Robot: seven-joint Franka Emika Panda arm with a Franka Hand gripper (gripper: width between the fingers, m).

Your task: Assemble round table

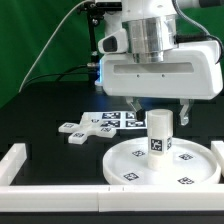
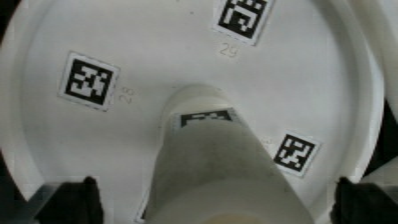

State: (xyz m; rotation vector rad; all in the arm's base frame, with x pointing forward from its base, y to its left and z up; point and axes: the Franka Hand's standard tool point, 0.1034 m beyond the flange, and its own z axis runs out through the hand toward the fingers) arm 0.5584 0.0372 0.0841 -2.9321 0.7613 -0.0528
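**Leg upright on disc, jaws wide around its top**

The gripper [image 1: 162, 110] hangs straight over the leg [image 1: 161, 133]. Its 2 fingers stand wide, 1 on each side of the leg's upper end, and neither seems to touch it. It holds nothing.

The leg stands near the middle of the disc [image 1: 128, 166], which lies flat on the black table just behind the front wall [image 1: 50, 184]. The leg's long axis is vertical and in line with the gripper's own axis. Any fresh grasp would therefore be a short straight drop and a squeeze across the cylinder, with no need to turn the wrist.

The base [image 1: 85, 128] lies flat to the exterior view's left of the disc, apart from it. The next part to grip is probably the leg, which would mean closing the fingers on its top.

The exterior view gives the whole layout and the height of the fingers against the leg. The wrist view looks down the leg [image 2: 210, 160] onto the disc [image 2: 160, 40] and shows a white gap between the leg and each of the fingers [image 2: 75, 198]. Neither view shows whether the leg is firmly seated in the disc.
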